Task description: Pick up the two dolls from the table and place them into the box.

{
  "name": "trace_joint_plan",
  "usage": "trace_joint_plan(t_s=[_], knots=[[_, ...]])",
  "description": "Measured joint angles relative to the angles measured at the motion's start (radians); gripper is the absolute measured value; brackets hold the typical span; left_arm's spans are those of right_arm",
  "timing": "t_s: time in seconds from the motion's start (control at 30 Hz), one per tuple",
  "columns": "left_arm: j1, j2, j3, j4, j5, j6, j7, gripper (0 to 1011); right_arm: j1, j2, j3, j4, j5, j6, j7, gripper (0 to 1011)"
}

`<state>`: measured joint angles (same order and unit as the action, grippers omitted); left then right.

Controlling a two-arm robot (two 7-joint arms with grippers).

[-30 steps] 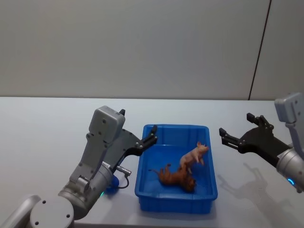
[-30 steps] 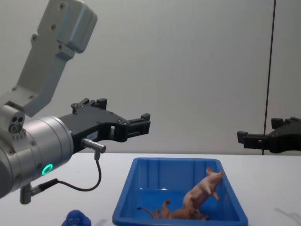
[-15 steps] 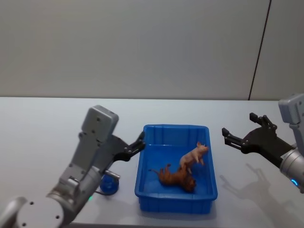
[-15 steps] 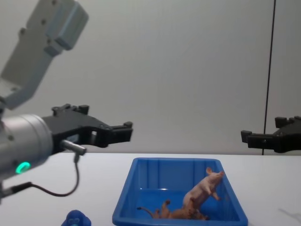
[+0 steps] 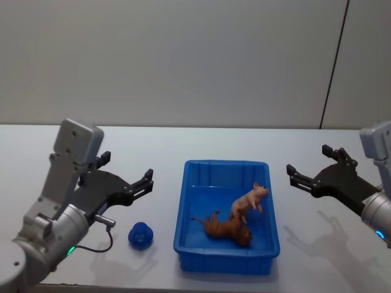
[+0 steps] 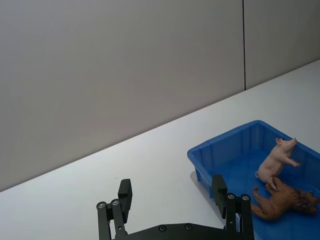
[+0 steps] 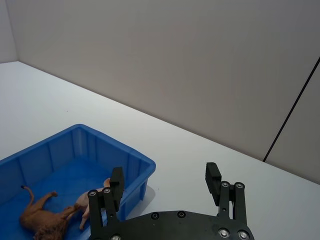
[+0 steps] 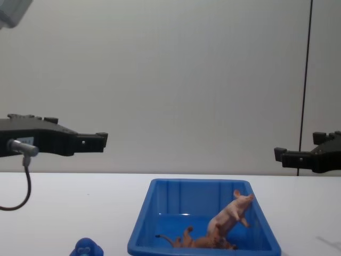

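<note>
Pink pig (image 5: 249,199) and brown animal (image 5: 226,227) lie touching inside the blue box (image 5: 225,262), near the front edge of the tabletop (image 5: 61,143). Blue figure (image 5: 140,235) sits on the tabletop just left of the box. Left gripper (image 5: 127,166) and right gripper (image 5: 307,160) hover on either side, jaws spread, holding nothing.

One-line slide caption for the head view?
Pig and brown animal in the box; blue figure outside on table; left gripper and right gripper open.

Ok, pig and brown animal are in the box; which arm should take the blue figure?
Left, probably. The blue figure sits on the table on the box's left side, near the open left gripper. The right gripper, also open, hovers beyond the box's right side.
</note>
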<state>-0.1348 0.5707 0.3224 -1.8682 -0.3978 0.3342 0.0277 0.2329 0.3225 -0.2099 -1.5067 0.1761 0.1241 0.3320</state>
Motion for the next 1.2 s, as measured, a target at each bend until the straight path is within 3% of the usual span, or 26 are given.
trace_joint_plan(t_s=[0.13,0.33,0.73,1.2], knots=[[-0.004,0.011,-0.017,0.017,-0.041,0.010,-0.033,1003,0.000,0.000,0.000,0.000,0.000,0.000,0.000,1001],[-0.028,0.010,-0.027,0.062,-0.058,0.014,-0.093,1003,-0.001,0.001,0.001,0.000,0.000,-0.001,0.000,1001],[-0.088,-0.011,-0.026,0.181,-0.033,0.033,-0.232,1003,-0.001,0.001,0.001,0.000,0.000,-0.002,0.000,1001],[-0.056,0.010,-0.016,0.228,-0.030,0.020,-0.319,1003,-0.001,0.001,0.001,0.000,0.000,-0.002,0.000,1001]])
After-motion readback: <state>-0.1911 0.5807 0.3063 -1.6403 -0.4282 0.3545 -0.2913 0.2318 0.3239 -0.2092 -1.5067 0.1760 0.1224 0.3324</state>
